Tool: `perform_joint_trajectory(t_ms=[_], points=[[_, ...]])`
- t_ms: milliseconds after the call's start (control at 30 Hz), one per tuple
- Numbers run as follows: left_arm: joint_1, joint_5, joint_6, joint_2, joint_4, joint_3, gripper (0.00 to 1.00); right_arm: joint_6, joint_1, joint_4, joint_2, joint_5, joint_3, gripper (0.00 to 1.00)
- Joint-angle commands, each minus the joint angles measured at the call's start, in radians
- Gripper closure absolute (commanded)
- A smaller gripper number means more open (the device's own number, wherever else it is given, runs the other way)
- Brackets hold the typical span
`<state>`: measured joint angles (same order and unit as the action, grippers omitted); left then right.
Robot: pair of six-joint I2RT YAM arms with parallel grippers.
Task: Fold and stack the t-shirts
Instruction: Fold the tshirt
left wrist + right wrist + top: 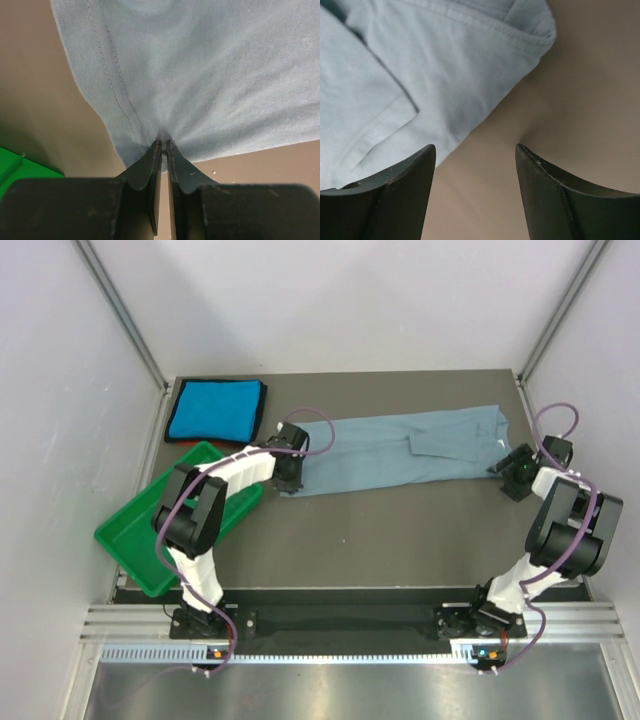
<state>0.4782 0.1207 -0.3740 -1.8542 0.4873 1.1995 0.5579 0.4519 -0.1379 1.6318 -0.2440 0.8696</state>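
Observation:
The grey-blue t-shirt (400,453) lies folded into a long strip across the back of the table. My left gripper (288,480) is shut on its left near corner; in the left wrist view the cloth (200,75) bunches into the closed fingertips (164,144). My right gripper (508,472) is open and empty just off the shirt's right end; the right wrist view shows the shirt's edge (420,75) to the left of the gap (475,150), over bare table. The turquoise t-shirt (215,409) lies folded at the back left.
A green plastic tray (140,540) sits at the left, tilted over the table edge, under my left arm; its corner shows in the left wrist view (15,165). White walls and metal posts enclose the table.

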Motion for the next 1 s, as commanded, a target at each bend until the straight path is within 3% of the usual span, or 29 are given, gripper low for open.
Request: perform_joint_trajectory(t_ms=[0,133,433,533,567,767,833,967], points=[[0.013,-0.012,-0.022,0.004,0.103,-0.052,0.86,0.034,0.011,0.113,0.046,0.025,-0.003,0.35],[0.017,-0.001,-0.036,0.021,0.114,-0.071,0.86,0.068,0.011,0.217,0.103,0.023,0.005,0.35],[0.026,-0.055,-0.080,0.081,0.085,-0.136,0.86,0.089,0.011,0.274,0.192,0.026,0.048,0.41],[0.039,-0.082,-0.106,0.111,0.076,-0.153,0.86,0.083,0.011,0.273,0.217,0.029,0.080,0.55],[0.042,-0.096,-0.127,0.125,0.065,-0.158,0.85,0.079,0.011,0.273,0.224,0.035,0.089,0.66],[0.060,-0.167,-0.222,0.170,0.043,-0.193,0.85,0.057,0.007,0.247,0.309,0.035,0.204,0.94],[0.074,-0.222,-0.246,0.191,0.053,-0.175,0.86,0.037,-0.004,0.251,0.354,0.017,0.274,0.99],[0.100,-0.228,-0.281,0.279,0.074,-0.103,0.83,0.004,-0.033,0.218,0.456,-0.021,0.439,1.00]])
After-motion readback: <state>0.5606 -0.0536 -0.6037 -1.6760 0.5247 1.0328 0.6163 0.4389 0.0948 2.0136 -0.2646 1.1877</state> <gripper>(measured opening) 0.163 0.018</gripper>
